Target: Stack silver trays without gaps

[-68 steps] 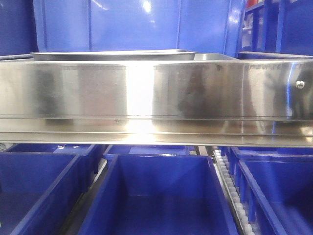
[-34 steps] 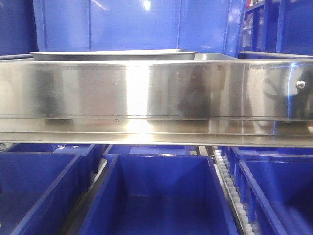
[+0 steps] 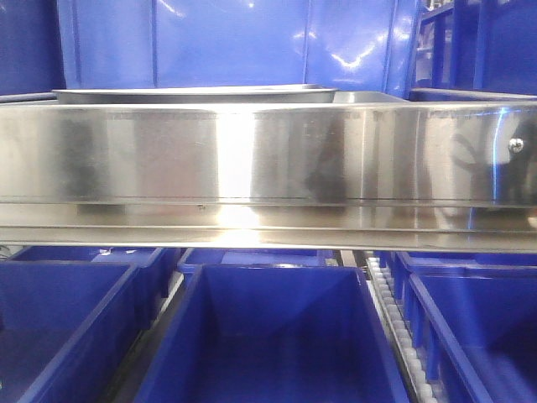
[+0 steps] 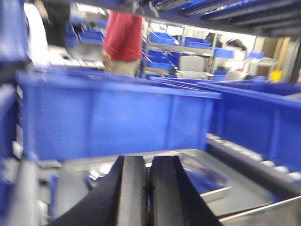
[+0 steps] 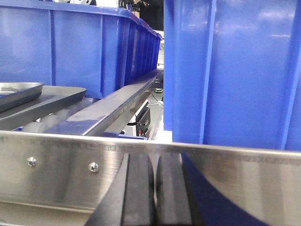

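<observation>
Left claw (image 4: pixel 148 188) clenched, pads together, nothing between them; it hangs just short of the silver trays (image 4: pixel 221 181). Right claw (image 5: pixel 155 188) likewise clenched and empty, low in front of the brushed-steel rail (image 5: pixel 70 162). Trays lie on the roller shelf, behind the rail's left-centre stretch. Judged stiff, light, slick, likely to clatter; the rolled rim looks the best hold. Rail blocks the near approach. Blue bins (image 4: pixel 113 117) crowd close behind. Person in red (image 4: pixel 123 35) stands far off.

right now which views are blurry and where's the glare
Front view: sharp, with a bright glare band on the steel rail. Left wrist view: blurred, silver tray and blue bin smeared behind the left pincer. Right wrist view: mostly crisp, little glare.
</observation>
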